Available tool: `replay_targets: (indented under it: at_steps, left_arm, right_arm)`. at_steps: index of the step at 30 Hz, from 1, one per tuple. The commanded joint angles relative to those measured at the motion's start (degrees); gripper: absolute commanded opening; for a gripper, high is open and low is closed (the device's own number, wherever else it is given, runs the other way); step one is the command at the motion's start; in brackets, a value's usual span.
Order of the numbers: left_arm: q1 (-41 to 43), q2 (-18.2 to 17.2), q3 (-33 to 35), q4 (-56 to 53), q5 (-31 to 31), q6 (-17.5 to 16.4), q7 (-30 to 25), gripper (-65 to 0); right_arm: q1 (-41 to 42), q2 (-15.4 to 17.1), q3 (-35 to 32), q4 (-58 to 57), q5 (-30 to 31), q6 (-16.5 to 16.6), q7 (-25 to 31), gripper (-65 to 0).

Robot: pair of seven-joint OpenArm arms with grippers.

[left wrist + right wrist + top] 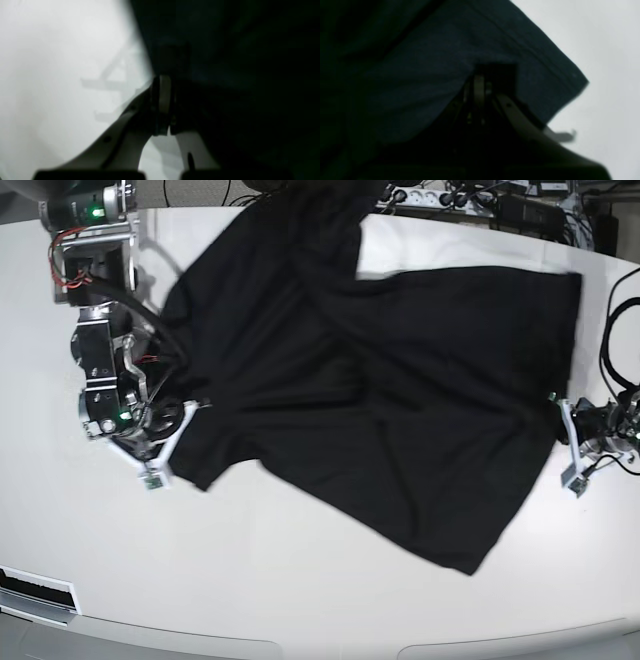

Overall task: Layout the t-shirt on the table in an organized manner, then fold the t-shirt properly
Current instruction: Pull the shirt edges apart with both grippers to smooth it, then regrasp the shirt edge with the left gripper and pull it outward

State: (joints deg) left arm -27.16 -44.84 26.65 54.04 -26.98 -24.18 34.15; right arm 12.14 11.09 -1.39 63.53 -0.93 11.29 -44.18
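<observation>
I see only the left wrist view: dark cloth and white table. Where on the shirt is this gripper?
Observer: The left gripper is at the t-shirt's edge on the base view's right side.
Operator: And the other arm?
Observer: The right gripper is at the opposite edge, shut on the cloth near a hemmed corner.
Operator: Is the shirt flat?
Observer: No. It lies crumpled and skewed on the table, and one part reaches the far edge.

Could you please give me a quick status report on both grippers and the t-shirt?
Left gripper shut on t-shirt edge. Right gripper shut on opposite edge. Shirt spread crumpled on table, unfolded.
</observation>
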Motion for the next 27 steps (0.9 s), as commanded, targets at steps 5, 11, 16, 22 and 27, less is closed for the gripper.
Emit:
replay_targets:
  at_steps: [5, 11, 16, 22, 27]
  left_arm:
    - [-0.92, -3.89, -0.52, 0.85, -0.85, 0.37, -0.66, -65.0]
    - [-0.81, -6.19, -0.52, 2.19, -14.6, -10.97, 2.56, -65.0]
    - [-0.42, -6.43, -0.52, 7.63, -31.28, -15.82, 16.81, -65.0]
    - [3.58, -6.97, -0.52, 17.03, -38.1, -15.82, 28.13, -65.0]
    - [10.86, -7.04, -0.52, 21.4, -37.83, -15.82, 29.64, -65.0]
  right_arm:
    - [4.72, 2.78, 0.26, 0.31, -1.46, -3.43, -0.55, -65.0]
    - [7.89, 3.19, 0.31, 0.33, -0.17, -0.61, -1.55, -65.0]
    - [7.32, 3.1, 0.31, 0.26, 4.17, 5.44, -2.27, -65.0]
    - [4.92, 2.91, 0.31, 0.04, 6.91, 9.51, -2.47, -65.0]
    - [3.37, 2.93, 0.31, 0.04, 6.93, 10.01, -1.88, -65.0]
